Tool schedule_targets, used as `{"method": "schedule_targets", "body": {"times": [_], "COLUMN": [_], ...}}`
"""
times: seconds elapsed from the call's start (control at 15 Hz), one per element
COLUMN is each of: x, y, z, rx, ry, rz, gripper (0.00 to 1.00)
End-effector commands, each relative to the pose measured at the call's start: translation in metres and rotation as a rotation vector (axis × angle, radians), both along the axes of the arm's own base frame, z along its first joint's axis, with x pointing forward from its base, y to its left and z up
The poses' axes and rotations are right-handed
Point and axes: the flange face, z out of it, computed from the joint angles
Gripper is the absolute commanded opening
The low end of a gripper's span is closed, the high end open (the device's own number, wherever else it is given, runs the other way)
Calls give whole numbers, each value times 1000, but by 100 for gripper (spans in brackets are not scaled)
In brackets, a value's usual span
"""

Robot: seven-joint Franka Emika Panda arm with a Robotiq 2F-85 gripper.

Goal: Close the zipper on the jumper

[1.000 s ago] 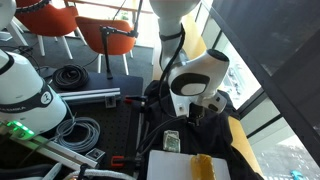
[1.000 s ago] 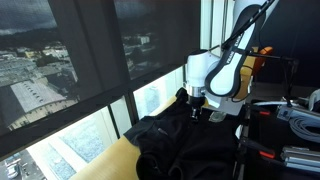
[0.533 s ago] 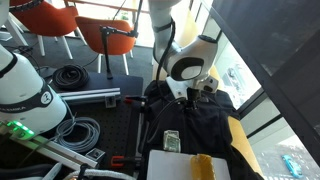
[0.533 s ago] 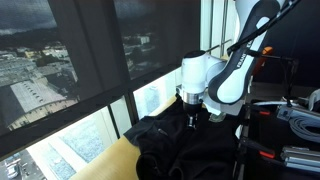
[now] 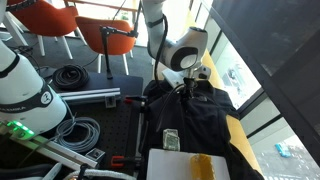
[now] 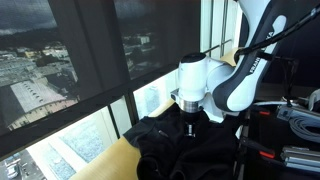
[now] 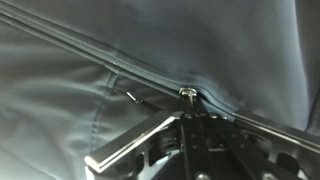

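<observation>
The black jumper (image 5: pixel 205 118) lies spread on the table beside the window; it also shows in the other exterior view (image 6: pixel 180 150) and fills the wrist view (image 7: pixel 80 90). The zipper (image 7: pixel 110 62) runs as a thin dark seam diagonally from the upper left to a metal slider (image 7: pixel 187 95). My gripper (image 7: pixel 188 112) comes in from the bottom of the wrist view, its fingers pressed together on the slider's pull. In both exterior views the gripper (image 5: pixel 187 88) (image 6: pixel 190 124) points down onto the jumper's upper middle.
Orange chairs (image 5: pixel 105 35) and black cable coils (image 5: pixel 70 75) stand behind. A white robot body (image 5: pixel 20 90) is at the left. A white box (image 5: pixel 185 165) and a small greenish item (image 5: pixel 172 140) lie near the jumper's near end. A light wooden tabletop (image 5: pixel 245 150) lies under it by the window (image 6: pixel 60 70).
The gripper has moved along the jumper toward its far end, away from the white box, staying low on the cloth with the slider in it.
</observation>
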Motion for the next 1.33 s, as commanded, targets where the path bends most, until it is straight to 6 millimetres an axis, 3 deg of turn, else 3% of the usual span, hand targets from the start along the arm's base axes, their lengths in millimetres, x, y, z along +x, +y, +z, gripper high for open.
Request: {"method": "schedule_targets", "body": {"times": [0.0, 0.4, 0.67, 1.0, 1.27], "x": [1, 41, 54, 60, 63], "y": [26, 60, 91, 128, 142], "z": [12, 48, 64, 60, 46], "rx": [-21, -79, -121, -145, -167], "ry": [2, 108, 175, 198, 196], "rz": [32, -54, -69, -67, -80], "gripper": [1, 1, 1, 1, 1]}}
